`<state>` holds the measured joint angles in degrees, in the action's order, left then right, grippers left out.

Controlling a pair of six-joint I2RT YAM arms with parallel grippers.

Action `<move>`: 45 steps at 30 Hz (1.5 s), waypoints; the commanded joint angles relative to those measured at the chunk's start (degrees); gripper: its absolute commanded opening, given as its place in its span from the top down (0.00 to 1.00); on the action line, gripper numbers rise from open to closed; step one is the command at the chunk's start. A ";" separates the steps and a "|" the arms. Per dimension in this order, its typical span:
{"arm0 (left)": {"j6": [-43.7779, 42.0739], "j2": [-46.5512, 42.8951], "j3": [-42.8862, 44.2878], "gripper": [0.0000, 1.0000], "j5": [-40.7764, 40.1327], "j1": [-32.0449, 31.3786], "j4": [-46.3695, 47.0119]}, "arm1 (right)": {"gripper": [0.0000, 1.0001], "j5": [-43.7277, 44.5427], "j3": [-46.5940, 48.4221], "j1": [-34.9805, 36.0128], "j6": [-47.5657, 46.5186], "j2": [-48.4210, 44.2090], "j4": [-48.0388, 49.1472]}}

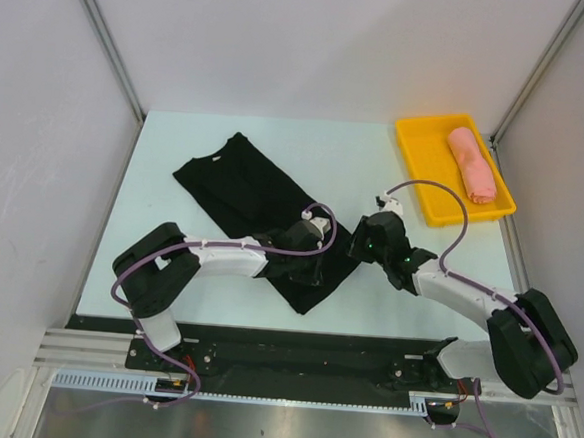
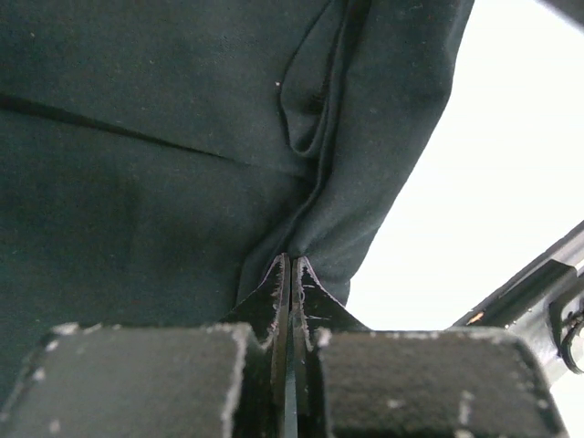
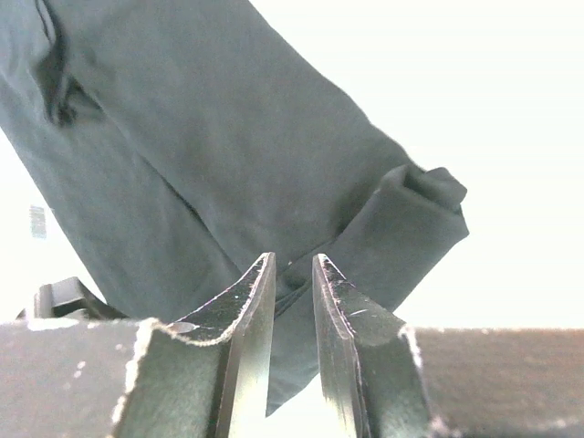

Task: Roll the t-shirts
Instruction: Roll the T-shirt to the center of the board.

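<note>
A large plain black short-sleeved cotton t-shirt (image 1: 239,190) lies on the white worktop (image 1: 156,149). It is folded into a long narrow strip that runs on a slant from the far left toward the near middle. Its collar end is at the far left, and its near end lies between the two arms.

The left end effector (image 1: 313,271) is down on the near part of the strip, close to its right edge. In the left wrist view the left end effector (image 2: 290,263) has its fingers pressed tight together, and a ridge of the black t-shirt (image 2: 137,182) is pinched between the tips. From the pinch a raised crease climbs away across the cloth, and bare worktop shows to the right of the shirt's edge.

The right end effector (image 1: 355,251) sits just beside the strip's right edge, near the left one. In the right wrist view the right end effector (image 3: 292,260) has its fingers a little apart, with a narrow gap between them. The black t-shirt (image 3: 228,137) runs from the upper left of the view down to the tips. A thick folded corner bulges out on the right, just past the fingertips. Cloth shows through the gap, but the pictures do not show whether the fingers touch it.

Well apart, at the far right of the worktop, a shallow rectangular yellow plastic tray (image 1: 426,168) holds a smaller salmon-pink rolled t-shirt (image 1: 473,164), which lies along the tray's length.
</note>
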<state>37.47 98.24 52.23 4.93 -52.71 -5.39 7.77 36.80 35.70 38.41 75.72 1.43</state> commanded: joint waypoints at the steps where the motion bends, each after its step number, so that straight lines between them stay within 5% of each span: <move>1: -0.74 0.73 2.44 1.00 -2.55 -0.03 -1.03 | 0.71 4.27 2.05 -0.55 -3.17 -3.56 -5.47; 19: -1.44 -1.99 -1.60 1.00 -2.82 -0.11 0.91 | 0.73 0.58 5.48 -6.61 -2.91 14.18 -4.06; 33: -1.97 -3.58 -2.66 1.00 -3.17 -0.29 0.55 | 0.66 4.80 6.18 -4.15 -2.82 -0.05 -8.47; 45: -2.05 -3.49 -2.92 1.00 -3.35 -0.29 0.47 | 0.73 3.04 7.06 -5.55 -3.17 12.42 0.50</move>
<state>36.97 96.33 50.17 2.92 -52.77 -4.05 9.80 42.09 31.00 35.75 84.95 -1.52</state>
